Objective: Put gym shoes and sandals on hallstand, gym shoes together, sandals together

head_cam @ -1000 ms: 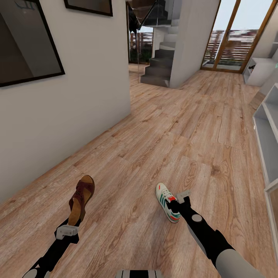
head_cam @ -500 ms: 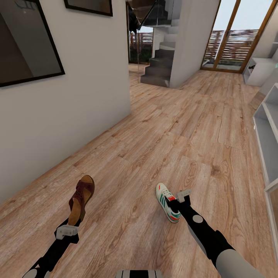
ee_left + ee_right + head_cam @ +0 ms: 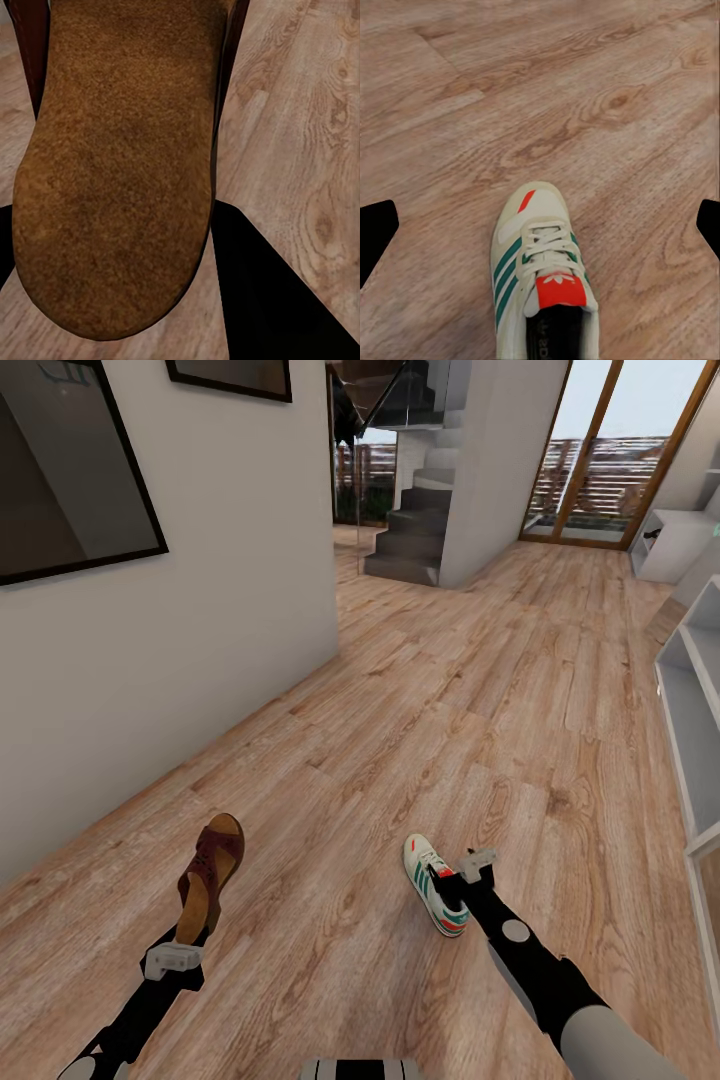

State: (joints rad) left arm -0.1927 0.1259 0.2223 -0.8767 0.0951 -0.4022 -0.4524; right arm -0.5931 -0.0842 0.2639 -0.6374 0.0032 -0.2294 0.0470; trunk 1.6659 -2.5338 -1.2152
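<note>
One brown sandal (image 3: 212, 872) is upright above the corridor floor (image 3: 480, 690), and my left gripper (image 3: 189, 932) is shut on its heel end. Up close its tan sole (image 3: 112, 165) lies against a black finger (image 3: 262, 300). A cream gym shoe (image 3: 430, 880) with green stripes lies flat on the planks. My right gripper (image 3: 453, 892) hovers open over its heel, with the fingertips (image 3: 375, 232) spread wide on either side of the gym shoe (image 3: 540, 277). The pale grey hallstand (image 3: 690, 700) runs along the right edge.
A white wall (image 3: 150, 660) with dark framed pictures runs along the left. Grey stairs (image 3: 415, 520) rise at the far end beside glazed doors (image 3: 610, 450). Another pale low unit (image 3: 668, 545) stands at the far right. Bare planks stretch ahead through the middle.
The right gripper has shifted very slightly over the gym shoe's heel. The left arm and the sandal have not moved.
</note>
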